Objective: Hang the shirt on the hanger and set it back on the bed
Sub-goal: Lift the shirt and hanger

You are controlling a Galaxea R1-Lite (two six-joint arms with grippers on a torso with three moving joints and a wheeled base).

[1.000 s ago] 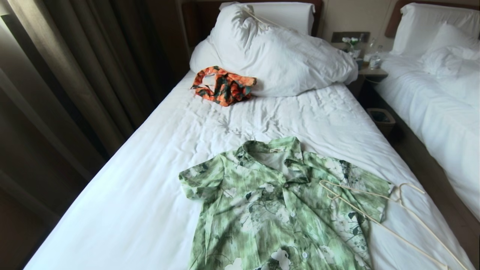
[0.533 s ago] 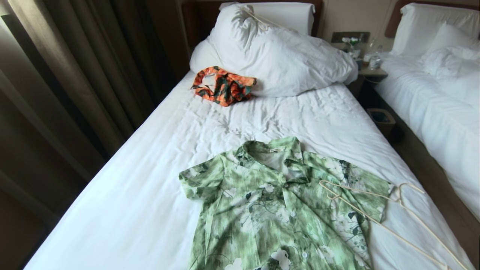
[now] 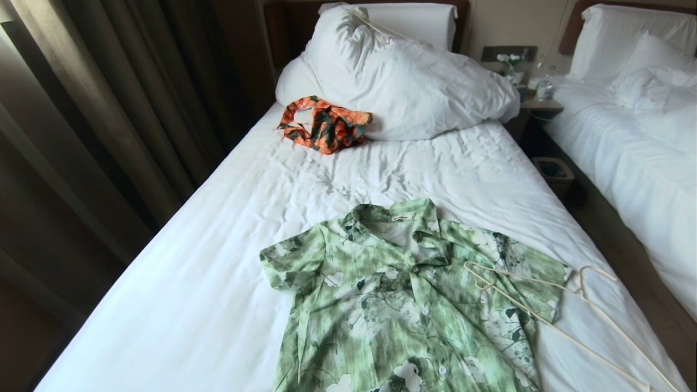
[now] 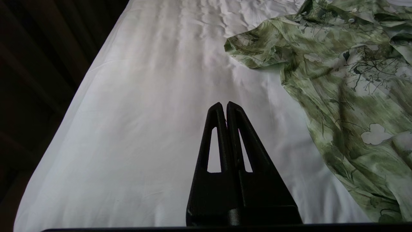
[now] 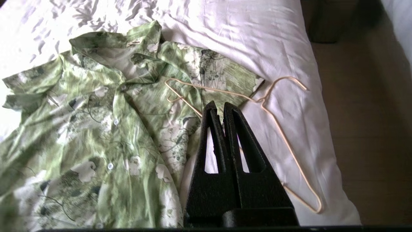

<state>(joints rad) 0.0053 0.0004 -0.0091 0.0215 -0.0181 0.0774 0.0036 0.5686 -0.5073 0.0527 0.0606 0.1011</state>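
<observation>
Plainly, the shirt (image 3: 405, 305) is lying face up and buttoned on the near half of the bed (image 3: 218, 283), its collar pointing toward the pillows, and the hanger (image 3: 550, 313) is resting with one arm across the shirt's shoulder on the robot's right and its hook out on the bare sheet near the bed's edge. Neither arm is showing in the head view; in the wrist views the left claw (image 4: 224, 104) is hovering over bare sheet beside the shirt's other sleeve, and the right claw (image 5: 219, 104) is hanging above the hanger's crossing arm, both with their fingers pressed together and gripping nothing. The shirt is looking thin, light and limp, so it is likely going to sag and bunch wherever it is pinched; the collar or a shoulder seam is probably offering the firmest hold, since those layers are doubled. The hanger is looking slender, stiff and very light, lying almost flat on soft bedding, so a pinch is apt to push it down into the duvet or skate it sideways. The neck below the hook, where the frame is lifting a little off the sheet, seems the best place to take it. An orange patterned garment (image 3: 325, 124) is sitting well apart, against the pillows.
</observation>
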